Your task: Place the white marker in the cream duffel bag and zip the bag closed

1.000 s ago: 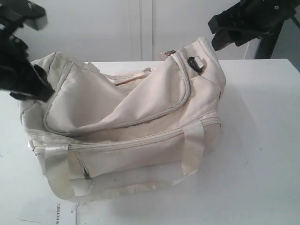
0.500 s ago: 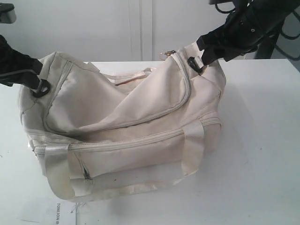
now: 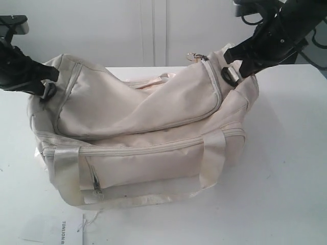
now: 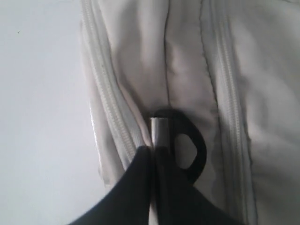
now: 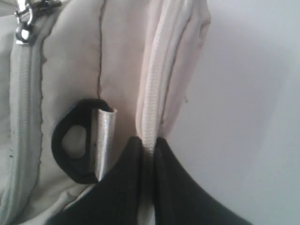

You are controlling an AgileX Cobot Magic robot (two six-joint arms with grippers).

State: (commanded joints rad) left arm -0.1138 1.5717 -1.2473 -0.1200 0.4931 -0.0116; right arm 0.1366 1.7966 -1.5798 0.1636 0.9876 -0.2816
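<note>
Ext. view: cream duffel bag [image 3: 148, 127] sits on white table [image 3: 286, 163], a claw at each end. Wrist views only: left claw [image 4: 152, 151] pinches webbing tab [image 4: 158, 130] by left black ring [image 4: 200, 150]; right claw [image 5: 147, 140] pinches zip seam [image 5: 152, 93] beside right black ring [image 5: 57, 143].

Bright, flat and even throughout, from no single source clear enough to place. Only a faint, soft-edged shadow under the cream duffel bag [image 3: 148, 127] on the white table [image 3: 286, 178], a little darker along the front and the right end. Table and back wall [image 3: 102, 30] close to blown out, with scant contrast against the pale fabric. Mild sheen on the webbing handles [image 3: 66, 171]. Slightly soft and grainy in the exterior view. Up close in the wrist views, left gripper [image 4: 153, 150] and right gripper [image 5: 146, 140] crushed to featureless black, edges blurred; zipper teeth [image 4: 110, 108] sharper
</note>
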